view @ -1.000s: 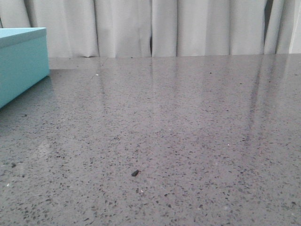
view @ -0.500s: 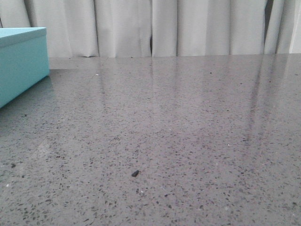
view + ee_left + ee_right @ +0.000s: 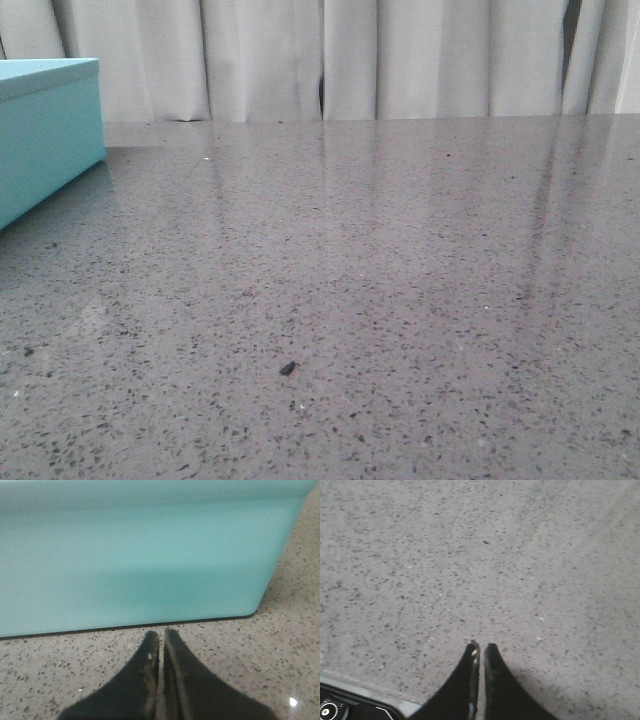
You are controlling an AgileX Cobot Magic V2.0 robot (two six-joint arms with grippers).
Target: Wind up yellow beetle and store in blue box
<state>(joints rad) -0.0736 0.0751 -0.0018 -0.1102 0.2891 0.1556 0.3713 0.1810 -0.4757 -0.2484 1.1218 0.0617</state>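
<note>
The blue box point(image 3: 45, 130) stands at the far left of the grey speckled table point(image 3: 400, 300) in the front view, cut off by the frame edge, so only one corner, part of its rim and two plain turquoise sides show. No lid is seen on it. In the left wrist view the same box fills most of the picture as a flat matte wall point(image 3: 140, 555), with one lower corner resting on the stone and a thin dark shadow line along its base.

The yellow beetle shows in none of the three views, so where it lies cannot be told.

The left gripper point(image 3: 161, 637) points at the box's side, its two dark fingers pressed together with only a hairline slit between them and nothing held; the tips hang just short of the box wall, apart from it. The right gripper point(image 3: 480, 650) is likewise pinched closed and empty, over bare table well away from the box.

A small dark speck point(image 3: 287, 368) lies on the table near the front; it is too small to identify, perhaps a chip or crumb. Pale pleated curtains point(image 3: 350, 55) hang behind the table's far edge. A dark object with a pale rim point(image 3: 350, 705) sits in one corner of the right wrist view.
</note>
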